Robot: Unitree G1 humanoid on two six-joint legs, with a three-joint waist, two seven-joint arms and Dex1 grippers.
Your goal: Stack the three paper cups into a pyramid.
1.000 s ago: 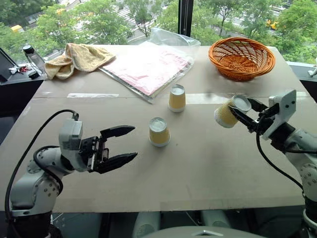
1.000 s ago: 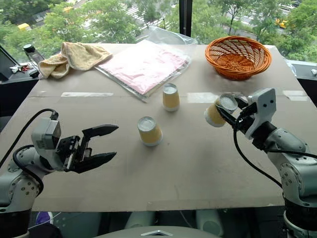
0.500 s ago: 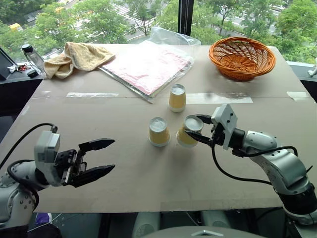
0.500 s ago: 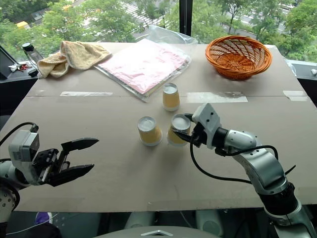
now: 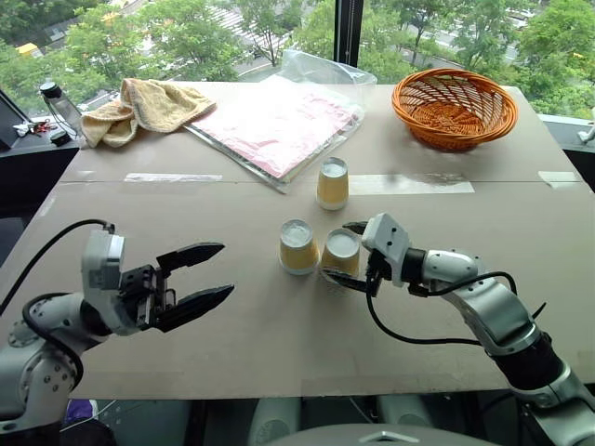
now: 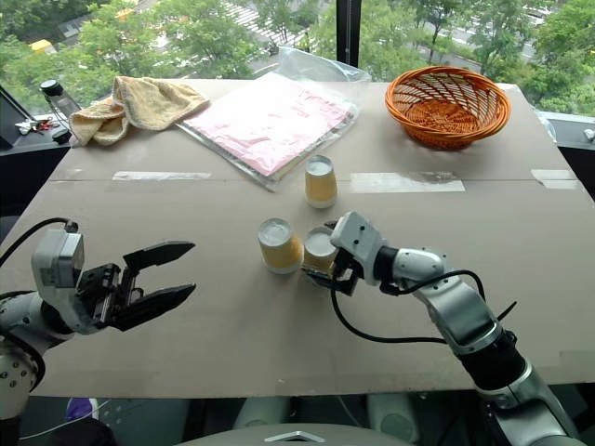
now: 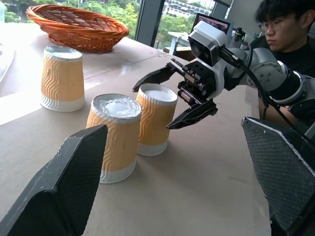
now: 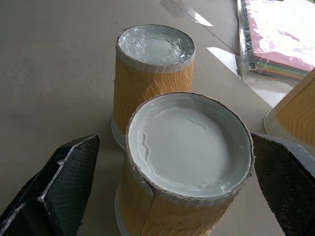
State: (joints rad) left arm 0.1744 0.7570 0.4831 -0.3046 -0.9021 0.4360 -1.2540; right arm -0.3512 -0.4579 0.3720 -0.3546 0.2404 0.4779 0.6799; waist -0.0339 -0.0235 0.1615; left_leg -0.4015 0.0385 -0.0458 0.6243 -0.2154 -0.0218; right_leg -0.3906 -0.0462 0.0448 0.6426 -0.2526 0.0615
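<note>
In the left eye view, three paper cups stand upside down on the table, white bases up and long axes upright: one cup sits just above the centre of the frame, by a strip of clear tape, and two more lie at the centre, the left cup and the right cup, side by side and touching or nearly so. No cup rests on another. The right gripper reaches in from the lower right, its black fingers spread wide to either side of the right cup, clear of its ribbed wall as far as can be seen. The left gripper hangs at the lower left, well apart from the cups, jaws wide and holding nothing. An orange basket stands at the upper right, a pink packet in a clear sleeve at upper centre, a yellow towel at upper left. The right eye view gives the same layout. In the left wrist view the pair of cups stands at the centre, the lone cup at the upper left before the basket, and the right gripper's fingers bracket the farther cup of the pair; a person sits at the upper right. In the right wrist view the nearer cup's white base fills the centre between the two spread fingers, the other cup of the pair just behind it.
</note>
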